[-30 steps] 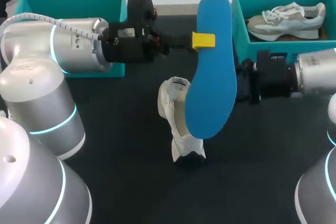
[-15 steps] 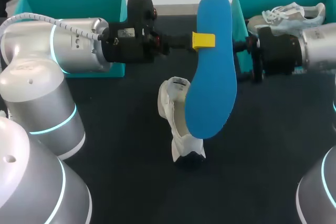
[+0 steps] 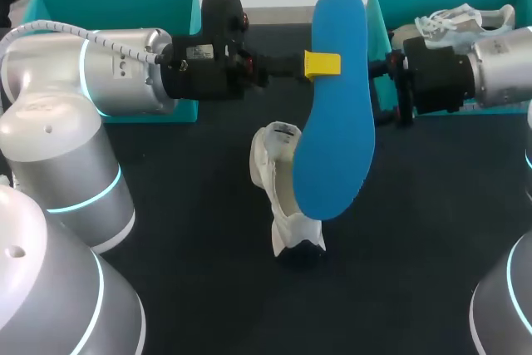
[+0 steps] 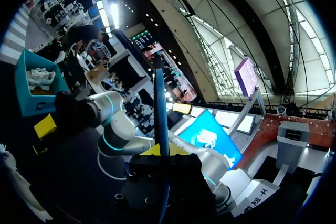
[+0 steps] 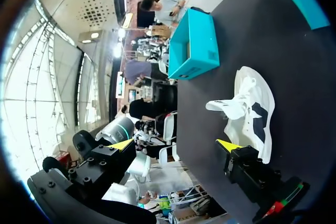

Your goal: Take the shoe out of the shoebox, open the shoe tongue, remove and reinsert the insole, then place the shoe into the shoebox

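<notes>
My left gripper (image 3: pixel 322 64) is shut on a large blue insole (image 3: pixel 334 122) and holds it upright above the table's middle. In the left wrist view the insole (image 4: pixel 160 108) shows edge-on, pinched between the yellow tips of that gripper (image 4: pixel 159 150). A white shoe (image 3: pixel 283 193) lies on the dark table under the insole, its opening facing up. My right gripper (image 3: pixel 389 89) hangs just behind the insole's right edge, beside the right shoebox (image 3: pixel 378 31). In the right wrist view it (image 5: pixel 176 145) stands open and empty, with the white shoe (image 5: pixel 251 109) ahead of it.
The right teal shoebox holds a second grey-white shoe (image 3: pixel 461 22). Another teal box (image 3: pixel 116 6) stands at the back left, behind my left arm, and shows as (image 5: pixel 193 45) in the right wrist view. The dark tabletop (image 3: pixel 208 288) stretches toward the front.
My right arm has moved toward the table's far side, up beside the right shoebox. The left arm, the insole and the white shoe have not moved.
</notes>
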`<action>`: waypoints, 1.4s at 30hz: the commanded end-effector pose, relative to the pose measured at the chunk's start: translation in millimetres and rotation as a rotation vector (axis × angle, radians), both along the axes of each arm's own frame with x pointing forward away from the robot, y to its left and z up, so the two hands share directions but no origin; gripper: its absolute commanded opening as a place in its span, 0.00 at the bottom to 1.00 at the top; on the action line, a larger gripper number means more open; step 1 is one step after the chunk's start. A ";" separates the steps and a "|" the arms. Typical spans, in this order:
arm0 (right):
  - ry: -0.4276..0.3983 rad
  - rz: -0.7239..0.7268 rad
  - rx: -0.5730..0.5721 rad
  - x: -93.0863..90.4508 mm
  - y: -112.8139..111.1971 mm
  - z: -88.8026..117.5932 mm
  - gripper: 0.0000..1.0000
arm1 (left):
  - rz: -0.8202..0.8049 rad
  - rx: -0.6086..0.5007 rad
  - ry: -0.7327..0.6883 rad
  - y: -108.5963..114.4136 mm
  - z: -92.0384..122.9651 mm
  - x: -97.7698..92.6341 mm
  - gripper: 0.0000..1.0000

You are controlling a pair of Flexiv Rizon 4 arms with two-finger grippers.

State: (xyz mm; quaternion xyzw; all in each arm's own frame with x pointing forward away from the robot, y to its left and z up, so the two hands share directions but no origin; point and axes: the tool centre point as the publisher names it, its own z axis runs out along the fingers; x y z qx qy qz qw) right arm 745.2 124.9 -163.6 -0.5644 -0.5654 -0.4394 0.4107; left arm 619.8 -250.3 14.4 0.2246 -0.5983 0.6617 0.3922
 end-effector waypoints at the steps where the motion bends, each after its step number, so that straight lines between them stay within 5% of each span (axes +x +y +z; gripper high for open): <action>1: -0.001 -0.001 -0.002 0.0 1.7 -0.4 1.00 | 0.001 -0.001 -0.001 -1.9 -1.0 -0.3 0.00; 9: -0.001 -0.001 -0.002 0.0 1.7 -0.4 1.00 | -0.010 -0.023 -0.093 6.3 -5.0 -0.9 0.00; 24: -0.001 -0.001 -0.002 0.0 1.7 -0.4 1.00 | 0.018 -0.110 -0.959 58.6 -24.3 35.4 0.00; 28: -0.001 -0.001 -0.002 0.0 1.7 -0.4 1.00 | 0.060 -0.168 -1.356 62.5 -32.3 47.2 0.00; 42: -0.001 -0.001 -0.002 0.0 1.7 -0.4 1.00 | 0.150 -0.172 -1.405 62.4 -31.7 51.5 0.00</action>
